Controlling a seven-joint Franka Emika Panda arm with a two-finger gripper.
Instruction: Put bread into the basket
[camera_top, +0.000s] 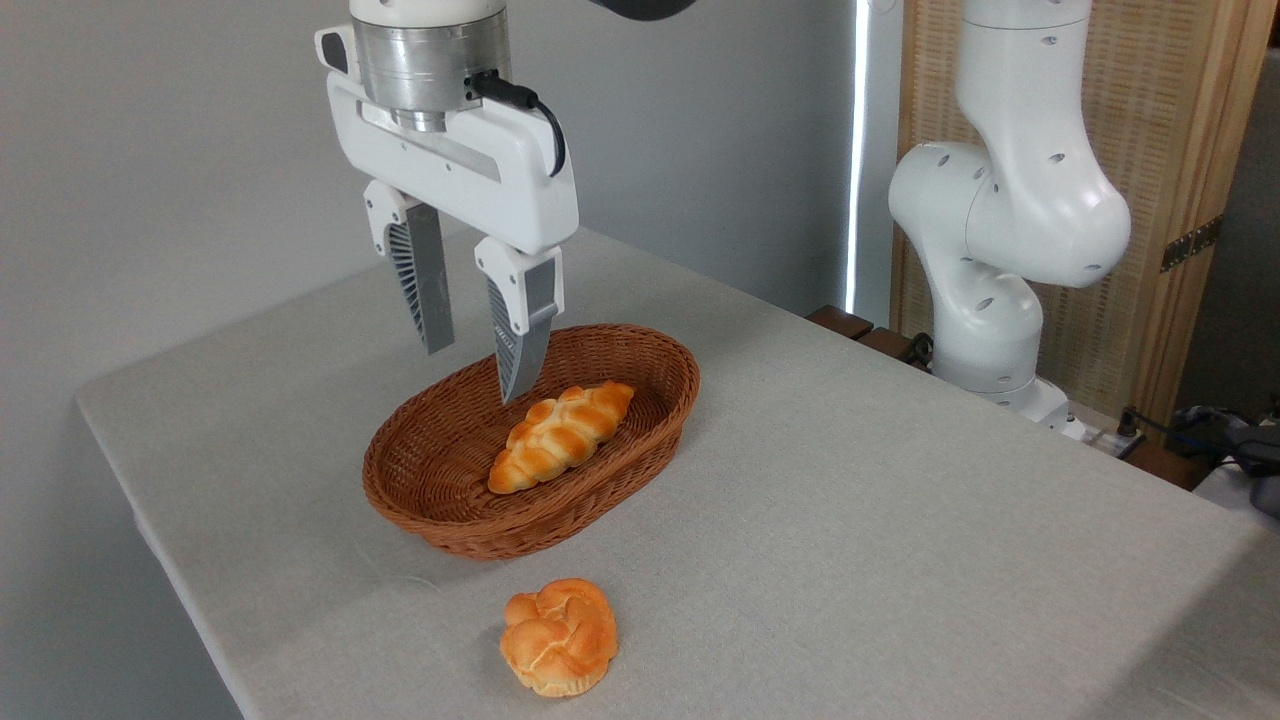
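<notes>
The jaws of the gripper (470, 372) stand apart and empty, hanging above the far end of the basket (440, 500), which already holds a long braided loaf (560, 432). The bread (559, 636) sits on the surface (900, 520) near its front edge, just outside the basket. Nothing of the pick-up looks done; reaching, gripping and carrying remain.

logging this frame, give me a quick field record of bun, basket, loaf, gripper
bun: on the table, in front of the basket, outside it
basket: oval wicker, holds the loaf
loaf: braided, lying inside the basket
gripper: open, empty, above the basket's left part
task state: bun not yet in the basket
</notes>
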